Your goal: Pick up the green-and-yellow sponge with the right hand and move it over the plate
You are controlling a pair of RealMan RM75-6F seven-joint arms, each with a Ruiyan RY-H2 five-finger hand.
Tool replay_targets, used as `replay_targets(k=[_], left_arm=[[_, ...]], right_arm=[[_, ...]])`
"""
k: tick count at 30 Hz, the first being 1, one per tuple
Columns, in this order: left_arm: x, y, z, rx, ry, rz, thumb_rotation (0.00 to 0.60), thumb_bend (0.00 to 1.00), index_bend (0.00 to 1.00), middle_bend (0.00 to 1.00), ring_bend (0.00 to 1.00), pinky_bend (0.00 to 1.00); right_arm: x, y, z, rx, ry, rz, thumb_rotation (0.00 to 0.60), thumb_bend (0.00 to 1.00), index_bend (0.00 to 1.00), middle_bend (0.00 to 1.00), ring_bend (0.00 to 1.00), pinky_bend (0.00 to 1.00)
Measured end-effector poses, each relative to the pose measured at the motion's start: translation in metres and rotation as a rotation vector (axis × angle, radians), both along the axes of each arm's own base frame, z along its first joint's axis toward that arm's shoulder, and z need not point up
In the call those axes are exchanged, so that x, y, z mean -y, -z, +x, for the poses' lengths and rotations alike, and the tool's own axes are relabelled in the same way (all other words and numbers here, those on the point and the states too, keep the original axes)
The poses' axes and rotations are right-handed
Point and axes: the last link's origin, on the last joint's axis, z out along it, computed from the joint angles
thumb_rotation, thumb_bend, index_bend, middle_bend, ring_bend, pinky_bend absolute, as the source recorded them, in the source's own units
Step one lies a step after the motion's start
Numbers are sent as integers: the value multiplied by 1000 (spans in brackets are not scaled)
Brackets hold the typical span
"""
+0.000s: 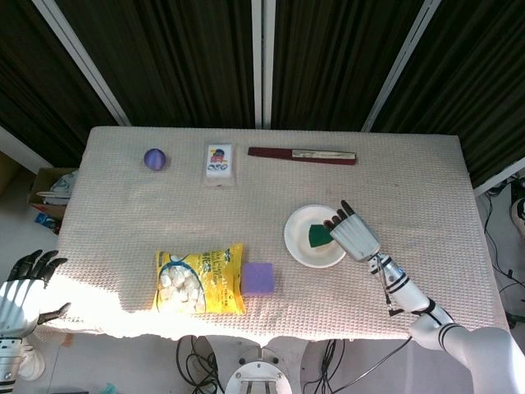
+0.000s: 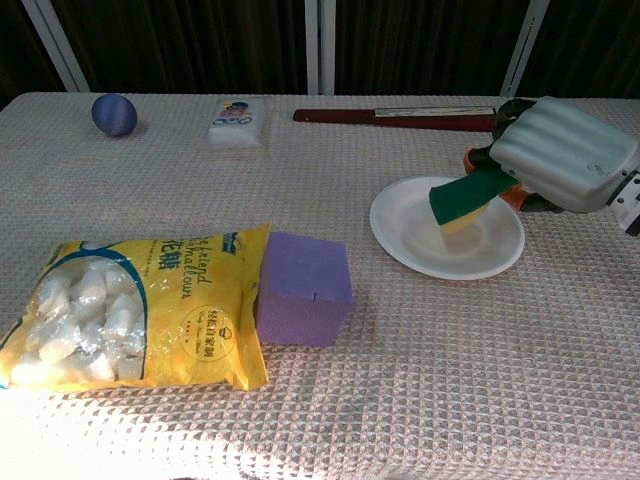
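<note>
The green-and-yellow sponge (image 2: pixel 462 199) hangs tilted above the white plate (image 2: pixel 410 235), its green face up and its yellow underside toward the plate. My right hand (image 2: pixel 558 157) grips its far end from the right. In the head view the sponge (image 1: pixel 317 235) shows as a green patch over the plate (image 1: pixel 300 244), with the right hand (image 1: pixel 352 232) at the plate's right rim. My left hand (image 1: pixel 20 289) is off the table's front left corner, fingers spread and holding nothing.
A purple foam block (image 2: pixel 303 288) and a yellow marshmallow bag (image 2: pixel 135 305) lie left of the plate. Along the far edge sit a blue ball (image 2: pixel 113 113), a white pack (image 2: pixel 237 121) and a long red flat box (image 2: pixel 395 118).
</note>
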Motion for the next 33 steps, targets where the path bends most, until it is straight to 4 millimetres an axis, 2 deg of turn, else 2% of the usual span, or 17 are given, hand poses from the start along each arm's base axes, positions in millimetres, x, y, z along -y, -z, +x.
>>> replay_targets(k=[4,7,16,21,24,28,33], left_arm=[[1,0,-1,0,-4,-1,600,16,237,146,83,131],[0,0,-1,-1,-2,-3,600,17,238,146,83,131],[-4,4,-1,6,-1,-10,600,16,241,146,83,131],[-7,3,1,5,11,-3,600,16,241,146,83,131],[-7,3,1,3,14,-3,600,17,241,146,83,131],[-4,3,0,5,2,-3,600,17,241,146,83,131],[-1,2,-2,6,-6,-1,600,16,241,146,83,131]], right_arm=[[-3,18,6,-29,-13,31,600,578,1000,731,508,297],[-2,20,0,-71,-12,28,600,578,1000,731,509,297],[5,-6,-32,-107,75,-42,600,578,1000,732,508,296],[4,-15,-26,-45,71,-56,600,578,1000,732,508,292],[0,-10,-16,-24,49,-29,600,578,1000,732,508,292],[-3,7,-7,-54,33,19,600,578,1000,732,508,292],[-3,19,-10,-131,21,35,600,577,1000,733,508,290]])
